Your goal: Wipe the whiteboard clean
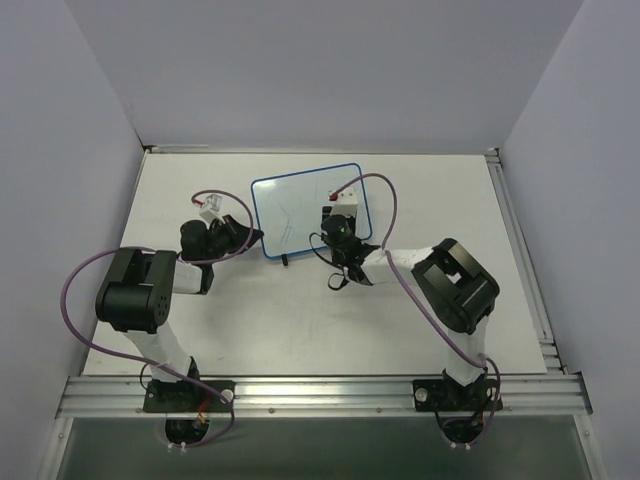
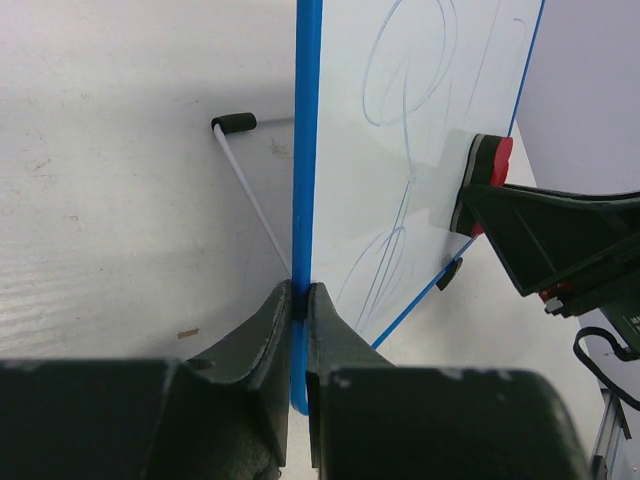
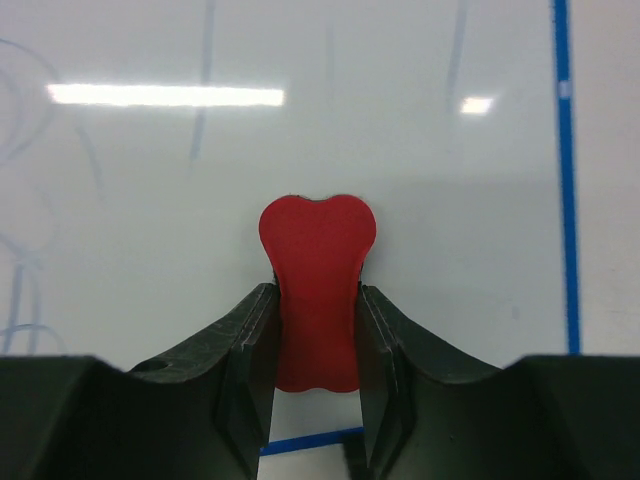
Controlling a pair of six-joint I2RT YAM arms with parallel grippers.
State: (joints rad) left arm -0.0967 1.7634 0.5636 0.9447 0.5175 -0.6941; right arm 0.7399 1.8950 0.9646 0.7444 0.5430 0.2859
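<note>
The whiteboard, white with a thin blue rim, stands propped up on the table, with faint blue scribbles on its face. My left gripper is shut on the board's blue edge, which runs up between the jaws in the left wrist view. My right gripper is shut on a small red eraser and presses it flat against the board face. The eraser also shows against the board in the left wrist view, with the right gripper's dark fingers behind it.
The board's wire stand with a black foot rests on the table behind the board; a second black foot sits at its lower edge. Grey walls enclose the table on three sides. A metal rail runs along the near edge.
</note>
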